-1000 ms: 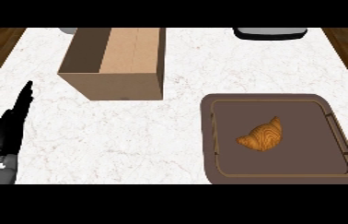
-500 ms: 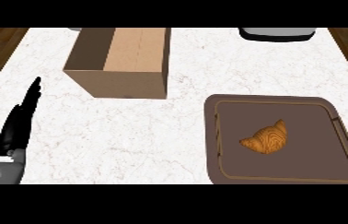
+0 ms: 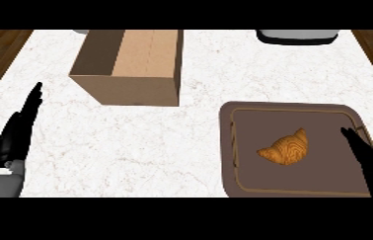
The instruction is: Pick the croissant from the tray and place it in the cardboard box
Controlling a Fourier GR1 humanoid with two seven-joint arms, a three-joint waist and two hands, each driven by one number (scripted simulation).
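From my remote station, I see the croissant [image 3: 285,149] lying flat on the brown tray [image 3: 241,184], slightly left of the tray's centre and inside its raised rim, with its curved back toward the lower left. The tray sits on the white marble counter [image 3: 146,145] at the lower right of the head view. The cardboard box [image 3: 131,66] stands open-topped at the upper left, well apart from the tray, with bare counter between them. My right hand [image 3: 358,147] enters at the right edge over the tray, just beside the croissant but not touching it; its fingers are extended and hold nothing. My left hand [image 3: 20,130] rests at the left edge, fingers straight and pointing up the view, holding nothing. A grey appliance [image 3: 297,35] is partly visible at the counter's far edge.
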